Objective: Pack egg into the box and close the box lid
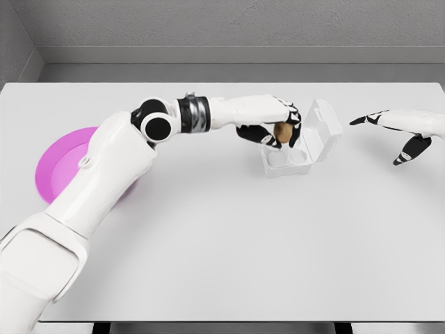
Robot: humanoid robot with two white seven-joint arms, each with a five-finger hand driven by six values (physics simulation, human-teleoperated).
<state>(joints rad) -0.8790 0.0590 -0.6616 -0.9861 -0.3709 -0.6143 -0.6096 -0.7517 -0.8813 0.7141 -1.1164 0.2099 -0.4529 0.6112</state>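
A brown egg (282,133) is held in my left hand (278,129), whose fingers are curled around it. The hand hovers over the back left part of a small white egg box (295,165). The box's lid (324,131) stands open, tilted back to the right. Two round empty cups show in the front of the box. My right hand (400,136) floats to the right of the box, fingers spread, holding nothing.
A pink plate (61,165) lies at the left of the white table (229,250), partly hidden behind my left upper arm. A grey wall runs behind the table's far edge.
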